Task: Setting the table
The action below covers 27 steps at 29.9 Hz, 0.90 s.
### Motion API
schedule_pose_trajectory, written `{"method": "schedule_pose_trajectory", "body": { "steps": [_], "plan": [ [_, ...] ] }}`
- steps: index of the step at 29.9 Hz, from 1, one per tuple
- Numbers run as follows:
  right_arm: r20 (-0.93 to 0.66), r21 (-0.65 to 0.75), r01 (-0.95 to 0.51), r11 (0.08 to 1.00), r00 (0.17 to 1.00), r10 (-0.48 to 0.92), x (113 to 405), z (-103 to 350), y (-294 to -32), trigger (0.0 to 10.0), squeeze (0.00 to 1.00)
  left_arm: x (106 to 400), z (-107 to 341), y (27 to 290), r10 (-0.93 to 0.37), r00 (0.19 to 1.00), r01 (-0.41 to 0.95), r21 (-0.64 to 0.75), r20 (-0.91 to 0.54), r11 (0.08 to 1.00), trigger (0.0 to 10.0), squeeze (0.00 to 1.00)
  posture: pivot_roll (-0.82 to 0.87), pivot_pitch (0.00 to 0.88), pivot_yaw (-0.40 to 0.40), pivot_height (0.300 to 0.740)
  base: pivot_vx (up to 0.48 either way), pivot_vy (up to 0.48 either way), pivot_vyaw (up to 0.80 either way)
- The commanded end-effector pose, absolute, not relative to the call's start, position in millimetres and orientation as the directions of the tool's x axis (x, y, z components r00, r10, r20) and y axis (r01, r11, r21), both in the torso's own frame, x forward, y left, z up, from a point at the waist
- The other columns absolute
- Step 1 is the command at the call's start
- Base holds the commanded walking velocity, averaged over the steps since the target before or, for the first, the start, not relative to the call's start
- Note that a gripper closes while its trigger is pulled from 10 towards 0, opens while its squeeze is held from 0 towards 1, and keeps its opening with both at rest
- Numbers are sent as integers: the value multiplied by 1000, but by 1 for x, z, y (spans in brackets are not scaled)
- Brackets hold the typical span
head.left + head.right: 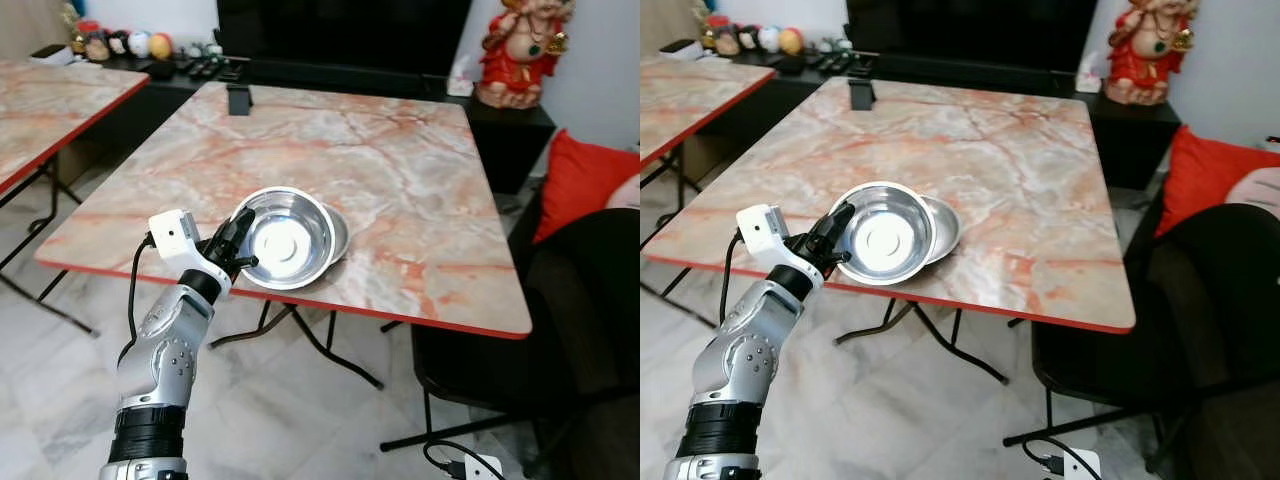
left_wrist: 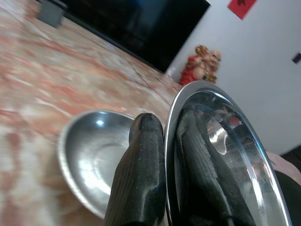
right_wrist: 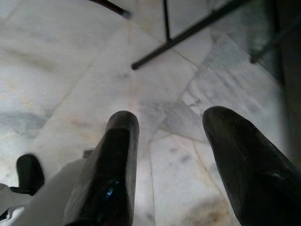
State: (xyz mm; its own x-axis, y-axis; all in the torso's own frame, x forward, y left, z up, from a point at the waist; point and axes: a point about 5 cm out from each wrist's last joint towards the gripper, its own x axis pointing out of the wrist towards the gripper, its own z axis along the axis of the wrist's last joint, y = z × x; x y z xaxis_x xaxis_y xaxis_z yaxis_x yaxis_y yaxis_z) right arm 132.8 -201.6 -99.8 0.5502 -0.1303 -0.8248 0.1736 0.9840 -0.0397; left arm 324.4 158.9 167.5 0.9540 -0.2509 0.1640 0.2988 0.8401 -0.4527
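A shiny steel bowl (image 1: 290,240) is tilted at the near edge of the marble table (image 1: 400,150). My left gripper (image 1: 238,245) is shut on its near-left rim, one finger inside and one outside. In the left wrist view the fingers (image 2: 141,179) pinch that rim (image 2: 221,141). A second steel bowl (image 1: 340,232) lies flat on the table just behind and partly under the held one, and appears in the wrist view as a shallow dish (image 2: 91,155). My right gripper (image 3: 169,155) hangs open over the floor tiles.
A small black stand (image 1: 238,99) sits at the table's far edge. Another marble table (image 1: 50,100) is on the left. A black chair (image 1: 560,330) and a red cushion (image 1: 585,180) are on the right. My right wrist's camera mount shows over the floor.
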Motion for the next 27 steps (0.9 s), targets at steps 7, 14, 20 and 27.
{"method": "schedule_pose_trajectory", "body": {
  "steps": [7,14,20,27],
  "plan": [
    [-824,-42,185,982,549,-138,132,-100,-203,10000,0,327,180,157,-266,943,329,-441,200,835,10000,0,104,0,-71,731,140,0,0],
    [-825,-44,184,982,548,-139,132,-100,-203,10000,0,326,181,155,-275,940,338,-441,203,831,10000,0,106,0,-71,731,273,0,0],
    [-825,-40,186,982,547,-137,132,-100,-203,10000,0,326,181,154,-281,937,345,-440,205,829,10000,0,106,0,-71,731,311,0,0],
    [-827,-38,181,983,547,-133,131,-100,-203,10000,0,325,182,153,-293,934,355,-441,205,824,10000,0,107,0,-73,731,311,0,-550]
  ]
}}
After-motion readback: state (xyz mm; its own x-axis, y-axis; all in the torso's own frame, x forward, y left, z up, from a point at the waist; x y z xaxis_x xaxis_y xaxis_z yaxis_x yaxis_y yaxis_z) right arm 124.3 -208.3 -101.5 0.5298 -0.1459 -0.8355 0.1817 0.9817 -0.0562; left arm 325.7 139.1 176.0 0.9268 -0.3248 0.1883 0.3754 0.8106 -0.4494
